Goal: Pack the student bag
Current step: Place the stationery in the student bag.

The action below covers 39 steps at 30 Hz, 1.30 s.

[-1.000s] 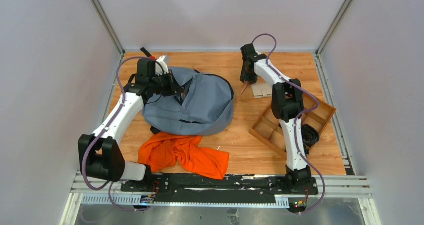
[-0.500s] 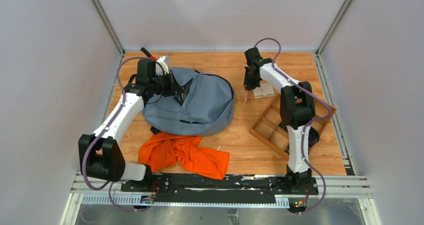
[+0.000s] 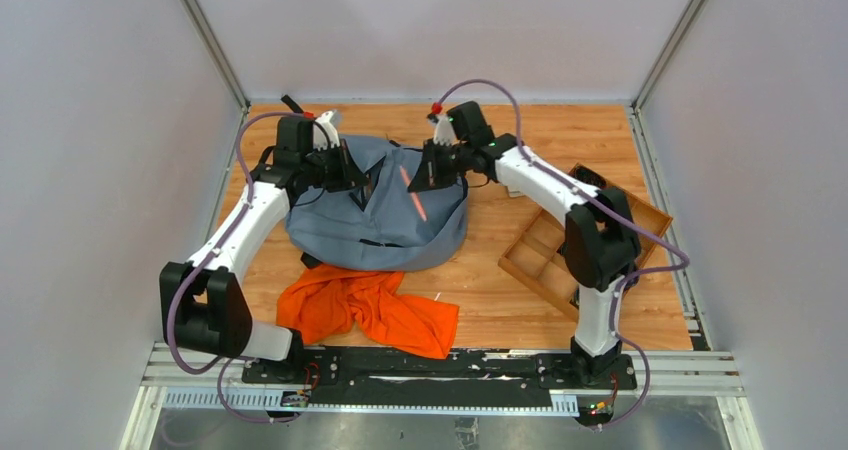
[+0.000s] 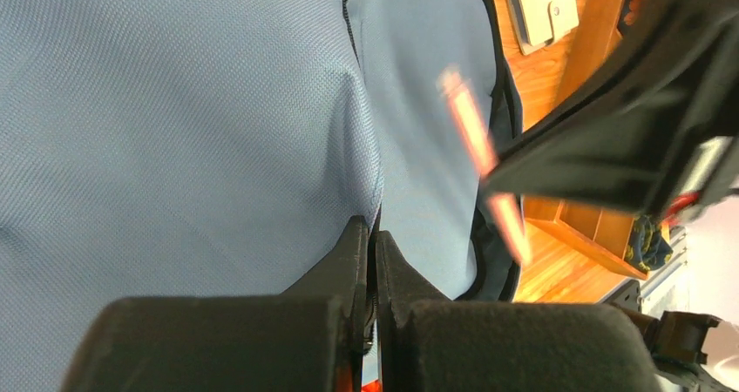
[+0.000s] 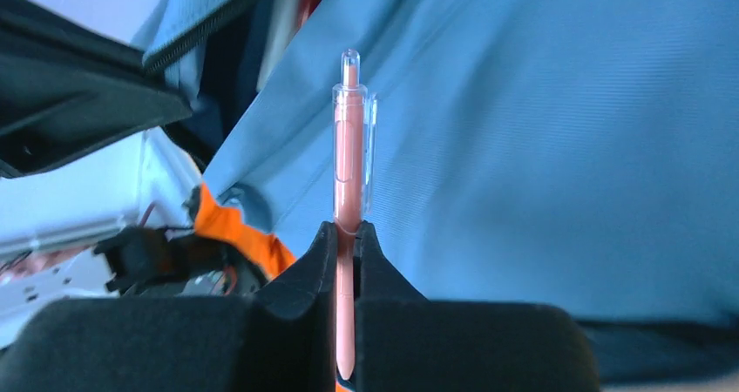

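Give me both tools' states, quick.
Left tool: closed, pinching the student bag fabric.
Right tool: closed on a pink pen.

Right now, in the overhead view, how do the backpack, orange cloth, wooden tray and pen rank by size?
1. backpack, clearly largest.
2. orange cloth and wooden tray: too alike to rank, and the right arm hides part of the tray.
3. pen, smallest.

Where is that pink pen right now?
The pink pen is clamped in the right gripper's jaws, hanging over the grey-blue bag on the table's left half in the top view; the left gripper pinches the bag opposite it.
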Each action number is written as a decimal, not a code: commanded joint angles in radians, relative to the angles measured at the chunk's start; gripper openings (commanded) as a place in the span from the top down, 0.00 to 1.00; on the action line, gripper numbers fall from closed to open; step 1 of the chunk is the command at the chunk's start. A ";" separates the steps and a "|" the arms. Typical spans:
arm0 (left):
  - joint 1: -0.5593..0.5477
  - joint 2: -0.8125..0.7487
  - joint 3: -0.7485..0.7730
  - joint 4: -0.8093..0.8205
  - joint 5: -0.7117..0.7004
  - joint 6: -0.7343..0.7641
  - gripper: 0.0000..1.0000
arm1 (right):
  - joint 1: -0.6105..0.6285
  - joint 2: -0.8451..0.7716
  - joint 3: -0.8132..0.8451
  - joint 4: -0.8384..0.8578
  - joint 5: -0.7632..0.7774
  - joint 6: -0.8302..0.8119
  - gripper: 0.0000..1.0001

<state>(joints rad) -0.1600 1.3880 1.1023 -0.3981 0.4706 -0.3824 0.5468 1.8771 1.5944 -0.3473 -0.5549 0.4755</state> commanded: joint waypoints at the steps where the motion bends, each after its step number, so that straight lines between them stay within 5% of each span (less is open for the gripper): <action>1: -0.004 0.012 0.043 0.021 0.055 -0.004 1.00 | 0.086 0.100 0.017 0.089 -0.215 0.084 1.00; 6: -0.004 0.001 0.038 0.016 0.059 0.000 1.00 | 0.130 0.133 0.042 0.193 -0.221 0.169 1.00; 23: -0.004 -0.056 -0.005 0.033 0.077 -0.015 1.00 | 0.126 0.389 0.433 0.082 -0.056 0.344 1.00; 37: -0.004 -0.060 -0.008 0.040 0.090 -0.022 1.00 | 0.116 0.440 0.361 0.464 0.147 0.756 1.00; 39: -0.004 -0.061 -0.010 0.041 0.081 -0.022 1.00 | 0.115 0.456 0.350 0.518 0.139 0.811 0.93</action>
<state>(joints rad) -0.1585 1.3659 1.0981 -0.3737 0.4850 -0.3862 0.6670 2.3138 1.9804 -0.0368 -0.4973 1.1137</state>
